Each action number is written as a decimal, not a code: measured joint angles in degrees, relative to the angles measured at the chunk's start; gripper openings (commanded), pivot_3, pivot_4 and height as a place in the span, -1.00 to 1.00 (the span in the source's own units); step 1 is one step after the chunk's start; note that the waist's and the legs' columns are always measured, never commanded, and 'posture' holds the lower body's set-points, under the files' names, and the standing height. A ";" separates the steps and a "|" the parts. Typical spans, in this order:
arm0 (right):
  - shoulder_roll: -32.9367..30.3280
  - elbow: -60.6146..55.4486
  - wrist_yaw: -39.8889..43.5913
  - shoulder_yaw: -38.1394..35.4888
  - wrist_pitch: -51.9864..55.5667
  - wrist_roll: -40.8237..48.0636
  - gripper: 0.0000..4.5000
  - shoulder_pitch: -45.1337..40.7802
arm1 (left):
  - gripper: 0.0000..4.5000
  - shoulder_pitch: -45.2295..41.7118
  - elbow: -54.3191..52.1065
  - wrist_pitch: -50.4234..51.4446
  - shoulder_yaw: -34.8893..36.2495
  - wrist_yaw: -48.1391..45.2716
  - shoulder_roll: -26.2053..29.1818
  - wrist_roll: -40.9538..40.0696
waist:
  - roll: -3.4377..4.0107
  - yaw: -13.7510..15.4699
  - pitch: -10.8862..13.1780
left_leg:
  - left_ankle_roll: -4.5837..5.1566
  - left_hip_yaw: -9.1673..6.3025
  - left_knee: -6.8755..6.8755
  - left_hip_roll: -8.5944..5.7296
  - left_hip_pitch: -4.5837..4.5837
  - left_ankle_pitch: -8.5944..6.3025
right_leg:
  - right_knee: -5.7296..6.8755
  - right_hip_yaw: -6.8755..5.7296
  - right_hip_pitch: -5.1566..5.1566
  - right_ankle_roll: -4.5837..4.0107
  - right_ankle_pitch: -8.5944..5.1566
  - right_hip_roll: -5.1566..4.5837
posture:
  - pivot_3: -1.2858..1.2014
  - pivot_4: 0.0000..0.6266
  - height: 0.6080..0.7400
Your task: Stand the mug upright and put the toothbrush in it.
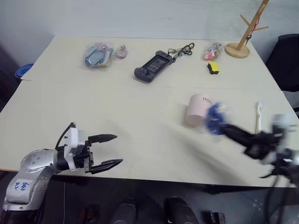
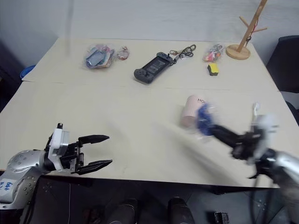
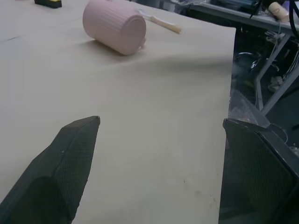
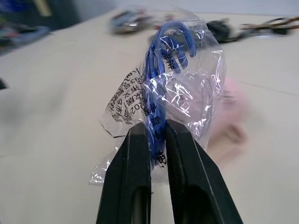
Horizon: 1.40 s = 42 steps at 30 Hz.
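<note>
The pale pink mug (image 1: 197, 111) lies on its side on the right part of the cream table (image 1: 140, 116); its ribbed body also shows in the left wrist view (image 3: 114, 25). The cream toothbrush (image 1: 258, 116) lies flat on the table just right of the mug. My right gripper (image 1: 223, 128) hovers in front of the mug, shut on a clear plastic bag (image 4: 180, 70) with a blue item inside, and the bag hides part of the mug. My left gripper (image 1: 114, 150) is open with nothing in it, near the table's front edge at the left.
Along the far side lie a black game controller (image 1: 152, 66), a packet of small items (image 1: 98, 55), a keychain (image 1: 183, 50), a yellow and black block (image 1: 213, 67) and a wooden peg stand (image 1: 243, 32). A dark chair (image 1: 286, 60) stands off the right edge.
</note>
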 measured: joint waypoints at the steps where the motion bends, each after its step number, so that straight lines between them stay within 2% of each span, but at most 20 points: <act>1: -1.11 2.58 0.18 -2.02 -0.34 -1.07 -0.94 0.72 | 1.00 -1.25 0.32 -0.02 -0.65 -0.07 -0.60 0.00 | -0.02 -0.16 -0.01 | 0.05 0.04 0.00 0.01 0.04 -0.03 | 0.03 0.00 0.02 0.00 0.00 0.01 | 0.03 -0.52 1.00; 3: -5.44 12.58 -0.42 -2.40 -2.48 -7.23 -0.94 0.75 | 1.00 -4.26 1.14 -0.04 -2.42 -0.10 -1.85 0.01 | -0.03 -0.27 -0.02 | 0.12 0.20 0.08 -0.06 0.08 -0.04 | 0.09 -0.01 0.01 0.01 0.00 -0.01 | 0.03 -0.52 1.00; 6: -8.58 27.19 -2.81 -0.16 -4.77 -15.79 -0.94 -1.60 | 1.00 -6.54 1.88 -0.05 -3.89 -0.23 -2.86 0.05 | -0.02 -0.48 -0.02 | 0.19 0.31 0.11 -0.04 0.01 -0.08 | 0.12 0.00 -0.11 0.01 0.00 0.00 | 0.03 -0.52 1.00; 11: -9.25 46.06 -8.02 5.68 -8.26 -24.24 -0.94 -13.47 | 1.00 -9.76 2.43 -0.09 -5.85 -0.24 -3.76 0.20 | 0.11 -1.78 -0.06 | -0.02 0.62 0.11 0.03 0.07 0.05 | 0.20 0.04 -0.16 0.01 0.00 0.08 | 0.03 -0.52 1.00; 14: -10.39 53.92 -9.24 7.95 -9.70 -27.42 -0.49 -18.85 | 1.00 -10.22 3.49 0.01 -5.96 0.78 -3.92 0.24 | 0.15 -2.18 -0.08 | 0.00 0.65 0.12 0.05 0.05 0.04 | 0.19 0.05 -0.18 0.01 0.00 0.07 | 0.03 -0.52 1.00; 18: -11.15 56.98 -8.03 8.32 -10.63 -28.46 0.11 -18.61 | 1.00 -8.50 4.23 0.19 -4.99 2.18 -3.67 0.36 | 0.14 -2.13 -0.08 | 0.03 0.64 0.16 0.03 -0.03 0.02 | 0.13 0.06 -0.17 0.01 0.00 0.00 | 0.03 -0.52 1.00; 21: -11.18 55.74 -6.43 5.62 -11.06 -28.00 0.54 -15.58 | 1.00 -7.88 4.49 0.06 -3.97 2.84 -3.28 0.70 | 0.15 -1.79 -0.08 | 0.05 0.66 0.18 0.02 -0.02 0.01 | 0.13 0.07 -0.17 0.02 0.01 -0.01 | 0.03 -0.52 1.00; 24: -10.89 47.43 -0.47 -0.63 -12.80 -25.37 0.98 -6.95 | 1.00 -6.79 6.66 -0.95 -1.51 3.38 -2.18 1.60 | 0.22 -1.31 -0.06 | 0.11 0.67 0.14 0.03 -0.01 -0.04 | 0.09 0.09 -0.17 0.03 0.00 0.02 | 0.03 -0.52 1.00; 28: -5.47 31.84 4.76 -9.72 -15.95 -20.74 0.99 3.39 | 1.00 -4.49 10.07 -4.53 2.87 3.94 -0.94 3.32 | 0.18 -1.20 -0.05 | 0.36 0.53 0.13 0.07 0.03 -0.21 | 0.04 0.13 -0.07 0.03 0.00 0.03 | 0.03 -0.52 1.00; 32: 6.45 18.74 5.48 -11.95 -21.47 -18.26 0.99 10.60 | 1.00 -1.60 14.31 -8.16 6.92 3.96 0.32 5.09 | 0.16 -1.23 -0.07 | 0.30 0.40 0.11 0.09 0.00 -0.23 | 0.01 0.26 -0.07 0.03 0.00 0.01 | 0.03 -0.52 1.00; 34: 11.80 14.43 6.77 -10.47 -25.78 -18.37 0.99 14.04 | 1.00 -0.52 16.37 -9.08 8.97 4.05 0.95 5.57 | 0.17 -1.25 -0.07 | 0.29 0.40 0.09 0.07 0.02 -0.23 | 0.01 0.30 -0.06 0.02 0.00 -0.01 | 0.03 -0.52 1.00; 37: 15.70 12.17 7.79 -7.27 -28.09 -18.21 0.99 16.52 | 1.00 0.41 17.60 -9.42 10.42 4.14 1.33 5.72 | 0.17 -1.27 -0.07 | 0.29 0.41 0.10 0.00 0.06 -0.23 | 0.01 0.35 -0.02 0.02 0.01 -0.10 | 0.03 -0.52 1.00; 39: 16.33 10.58 8.18 -3.96 -28.17 -18.18 0.99 16.89 | 1.00 0.93 17.34 -9.13 10.60 4.00 1.37 5.59 | 0.17 -1.27 -0.07 | 0.28 0.40 0.10 0.01 0.07 -0.22 | 0.02 0.34 -0.02 0.02 0.01 -0.11 | 0.03 -0.52 1.00; 42: 14.58 6.68 5.55 1.89 -24.30 -17.50 0.99 12.33 | 1.00 0.99 14.58 -7.16 10.27 3.89 1.37 4.88 | 0.17 -1.55 -0.07 | 0.14 0.38 0.11 0.02 0.05 -0.14 | 0.08 0.35 -0.09 0.02 0.01 -0.10 | 0.03 -0.52 1.00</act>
